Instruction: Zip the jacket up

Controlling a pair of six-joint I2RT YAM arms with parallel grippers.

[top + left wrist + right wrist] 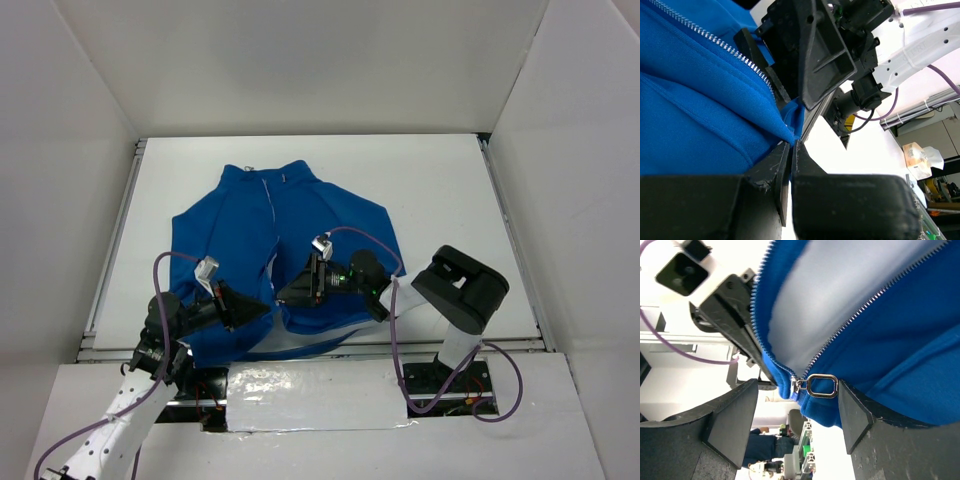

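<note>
The jacket (pixel 290 225) lies flat on a white table (pixel 440 190) in the top view, with its collar toward 12 o'clock and its hem at the near edge toward 6 o'clock. Plain white walls (pixel 300 60) close in the table at 9, 12 and 3 o'clock, and a crinkled silvery sheet (pixel 310 385) covers the ledge between the arm bases. The left gripper (pixel 252 312) and right gripper (pixel 287 296) meet at the hem, the left at about 9 o'clock of the right. In the left wrist view, the left gripper (pixel 791 145) is pinched closed on a corner of blue hem. The zipper teeth (pixel 705 32) run off toward 10 o'clock, and the right gripper (pixel 810 50) hangs just above at 12 o'clock. At 4 o'clock, beyond the table, stands a tissue box (pixel 920 155). In the right wrist view, the right gripper (pixel 796 390) is spread wide and grips nothing. The silver zipper pull (pixel 822 386) sits between its fingers (pixel 735 415), apart from both. The pale lining (pixel 830 300) shows at 12 o'clock, and the left gripper (pixel 742 342) clamps the hem edge at 10 o'clock.
</note>
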